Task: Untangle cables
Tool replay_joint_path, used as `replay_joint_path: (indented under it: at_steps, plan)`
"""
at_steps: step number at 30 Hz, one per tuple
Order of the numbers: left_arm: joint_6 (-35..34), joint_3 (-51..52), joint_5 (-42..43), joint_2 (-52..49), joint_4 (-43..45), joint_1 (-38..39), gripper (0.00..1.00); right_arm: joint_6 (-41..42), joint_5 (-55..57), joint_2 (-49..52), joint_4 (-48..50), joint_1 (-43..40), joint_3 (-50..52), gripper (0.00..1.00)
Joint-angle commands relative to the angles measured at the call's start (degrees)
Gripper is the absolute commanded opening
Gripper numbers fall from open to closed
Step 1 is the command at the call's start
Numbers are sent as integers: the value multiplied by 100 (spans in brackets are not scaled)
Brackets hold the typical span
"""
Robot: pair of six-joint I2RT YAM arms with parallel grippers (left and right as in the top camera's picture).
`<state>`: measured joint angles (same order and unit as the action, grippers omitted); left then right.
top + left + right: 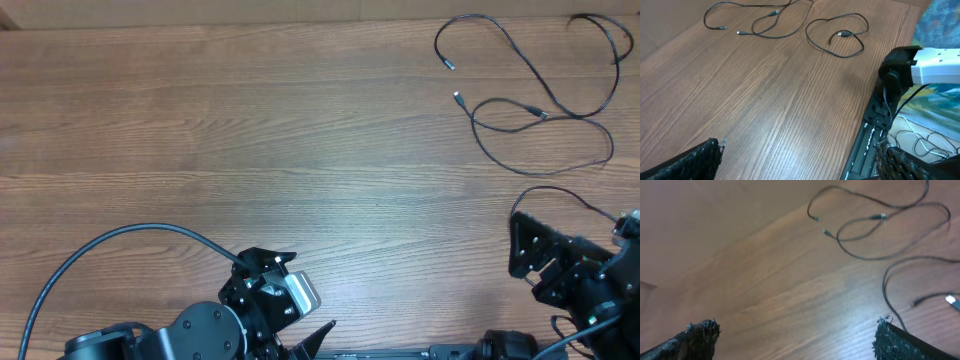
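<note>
Overhead shows thin black cord cables (543,114) sprawled far right, probably light and limp, best pinched beside a small plug end (457,97); left gripper (800,150) and right gripper (796,330) have jaws spread, empty.

I see the table (250,130) as a wood-grain board, brown and smooth, with a soft matt sheen. The cables (540,110), at 1 o'clock in the overhead view, have a thin black sheath that looks like matt rubber or plastic. Their small plug ends (457,97) shine like metal. The pads (695,162) of the left gripper (797,150) look black, rough and grainy, and so do the pads (905,342) of the right gripper (799,325). At 7 o'clock the arm housing (205,330) is black plastic, slightly glossy.
</note>
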<state>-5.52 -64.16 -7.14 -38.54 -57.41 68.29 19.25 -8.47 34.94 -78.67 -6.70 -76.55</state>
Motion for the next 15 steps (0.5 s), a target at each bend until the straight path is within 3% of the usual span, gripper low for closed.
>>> replay_joint_path:
  at_steps: [1,6,15]
  plan:
    - [127,-118,-74,-2,20,35,100,-22,422,-57,-48,33,11,100]
    - [127,-118,-74,-2,20,35,100,-31,916,-203,470,109,330,100]
    - [127,-118,-74,-2,20,35,99,-457,925,-1268,3381,820,2861,100]
